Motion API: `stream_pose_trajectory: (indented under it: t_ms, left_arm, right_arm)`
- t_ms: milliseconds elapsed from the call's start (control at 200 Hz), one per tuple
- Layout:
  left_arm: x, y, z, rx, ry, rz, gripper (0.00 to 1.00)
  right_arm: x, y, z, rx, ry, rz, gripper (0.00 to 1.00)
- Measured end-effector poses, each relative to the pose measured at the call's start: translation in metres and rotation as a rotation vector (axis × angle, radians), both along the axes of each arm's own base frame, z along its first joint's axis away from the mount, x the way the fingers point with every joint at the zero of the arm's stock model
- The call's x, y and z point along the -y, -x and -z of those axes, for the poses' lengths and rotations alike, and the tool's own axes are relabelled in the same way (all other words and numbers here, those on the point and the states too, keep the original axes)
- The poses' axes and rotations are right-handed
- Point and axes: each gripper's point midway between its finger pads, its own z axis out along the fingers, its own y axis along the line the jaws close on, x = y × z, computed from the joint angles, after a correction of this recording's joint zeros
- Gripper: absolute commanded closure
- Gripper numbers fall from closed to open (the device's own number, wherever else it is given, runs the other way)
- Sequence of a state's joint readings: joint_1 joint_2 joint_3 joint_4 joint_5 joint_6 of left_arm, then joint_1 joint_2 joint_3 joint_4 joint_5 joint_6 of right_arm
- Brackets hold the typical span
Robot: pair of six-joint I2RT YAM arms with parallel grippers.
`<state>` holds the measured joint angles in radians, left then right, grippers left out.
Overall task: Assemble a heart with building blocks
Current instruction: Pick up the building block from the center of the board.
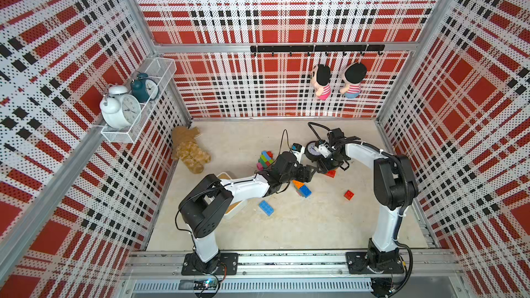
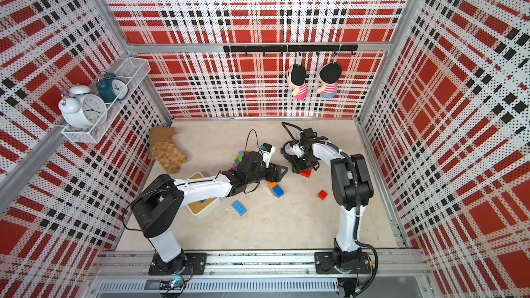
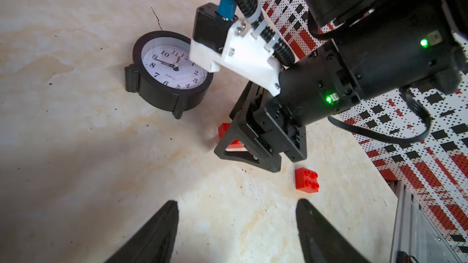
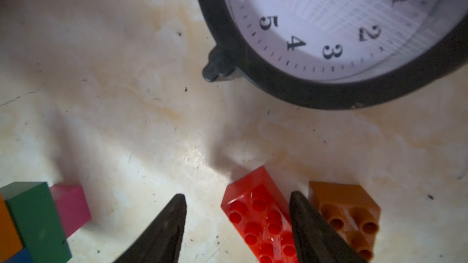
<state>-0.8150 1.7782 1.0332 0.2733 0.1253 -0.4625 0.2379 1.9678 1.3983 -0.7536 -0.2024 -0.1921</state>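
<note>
A long red brick (image 4: 258, 216) lies stud side up on the table, close against one finger of my right gripper (image 4: 238, 194). The jaws stand open, with a gap to the other finger. A brown brick (image 4: 347, 211) lies just outside that finger. My left gripper (image 3: 238, 202) is open over bare table, facing the right gripper (image 3: 250, 153). A small red brick (image 3: 306, 180) lies near one of its fingertips. In both top views a stacked multicoloured block piece (image 1: 265, 159) sits just behind the left arm. An orange-blue-green cluster (image 1: 302, 189), a blue brick (image 1: 266, 207) and the small red brick (image 1: 349, 194) lie nearer the front.
A black alarm clock (image 1: 314, 150) lies face up just behind the right gripper. A white box (image 1: 233, 210) sits under the left arm and a brown teddy bear (image 1: 189, 150) by the left wall. Two dolls (image 1: 322, 81) hang on the back wall.
</note>
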Motion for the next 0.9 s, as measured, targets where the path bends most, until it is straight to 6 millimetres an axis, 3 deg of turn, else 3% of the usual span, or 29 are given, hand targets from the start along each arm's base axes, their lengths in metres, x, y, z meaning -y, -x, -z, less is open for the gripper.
stream_pose_trajectory:
  t_ms: [185, 546, 902]
  left_arm:
    - [0.000, 0.000, 0.000, -0.001, -0.001, 0.000, 0.24]
    - [-0.001, 0.000, 0.001, -0.004, -0.004, -0.001, 0.25]
    - [-0.001, 0.000, 0.001, -0.004, -0.004, -0.002, 0.25]
  right_arm:
    - [0.005, 0.000, 0.005, -0.003, 0.036, -0.006, 0.39]
    - [0.008, 0.001, 0.011, -0.012, 0.057, -0.015, 0.64]
    - [0.011, 0.000, 0.011, -0.010, 0.069, -0.009, 0.56]
